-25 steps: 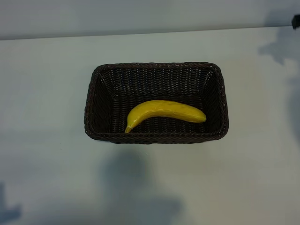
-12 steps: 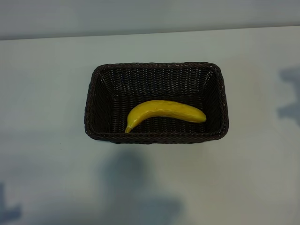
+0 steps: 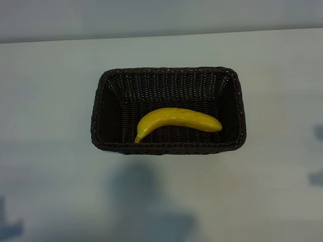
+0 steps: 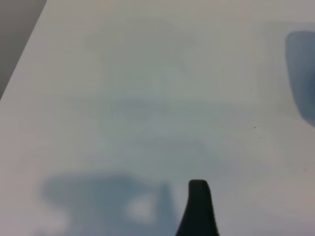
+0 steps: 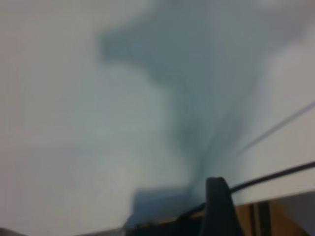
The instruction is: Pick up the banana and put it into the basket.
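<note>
Gone from the exterior view is the dark bit of arm that sat at the upper right edge a second ago, and the shadow it cast there has slid down the right edge to the lower right! Nothing else has budged: the banana lies exactly where it was, flat on the floor of the basket, just right of centre and toward the lower wall. Its thin stem tip points down-left and nearly meets the lower rim; its blunt end reaches right, short of the right wall. The basket sits mid-frame on the pale table, long side across the picture, upright, with soft shadows on the table below it.

Over to the left wrist view: one dark finger of the left gripper pokes up from the lower edge over bare table, with its own shadow to the lower left. The partner finger is out of shot, and the jaws stand spread wide, holding nothing.

Right wrist view now: a single dark finger at the lower edge, black cable running off to the right, a strip of brown edge beneath, a big blurred shadow across the table. Spread or pressed together? Spread, partly.
</note>
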Available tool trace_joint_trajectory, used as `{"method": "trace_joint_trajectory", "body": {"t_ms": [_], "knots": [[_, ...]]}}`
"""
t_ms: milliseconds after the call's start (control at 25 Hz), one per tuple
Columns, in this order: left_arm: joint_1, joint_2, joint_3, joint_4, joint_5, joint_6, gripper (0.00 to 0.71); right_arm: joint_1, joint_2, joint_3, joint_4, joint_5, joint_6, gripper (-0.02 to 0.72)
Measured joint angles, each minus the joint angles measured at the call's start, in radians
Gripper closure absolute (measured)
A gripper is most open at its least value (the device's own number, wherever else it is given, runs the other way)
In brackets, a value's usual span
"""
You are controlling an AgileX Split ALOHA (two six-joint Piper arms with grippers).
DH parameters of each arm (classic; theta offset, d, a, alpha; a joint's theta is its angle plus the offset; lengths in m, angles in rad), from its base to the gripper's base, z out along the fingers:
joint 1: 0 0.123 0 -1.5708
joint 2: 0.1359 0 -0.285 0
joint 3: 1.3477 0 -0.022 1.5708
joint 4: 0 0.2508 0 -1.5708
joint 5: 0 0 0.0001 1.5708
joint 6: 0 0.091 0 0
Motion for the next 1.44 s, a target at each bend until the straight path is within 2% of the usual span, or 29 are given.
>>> {"method": "trace_joint_trajectory", "body": {"t_ms": [160, 360, 1000, 1440], "knots": [[0.0, 0.0, 0.0, 0.0, 0.0, 0.0, 0.113, 0.0, -0.129, 0.101, 0.017, -0.077, 0.008, 0.261], [0.0, 0.0, 0.0, 0.0, 0.0, 0.0, 0.113, 0.001, -0.236, 0.13, 0.029, -0.105, 0.008, 0.289], [0.0, 0.0, 0.0, 0.0, 0.0, 0.002, 0.113, 0.001, -0.748, 0.13, 0.036, -0.105, 0.008, 0.341], [0.0, 0.0, 0.0, 0.001, 0.0, 0.002, 0.113, 0.001, -0.757, 0.131, 0.034, -0.105, 0.008, 0.341]]}}
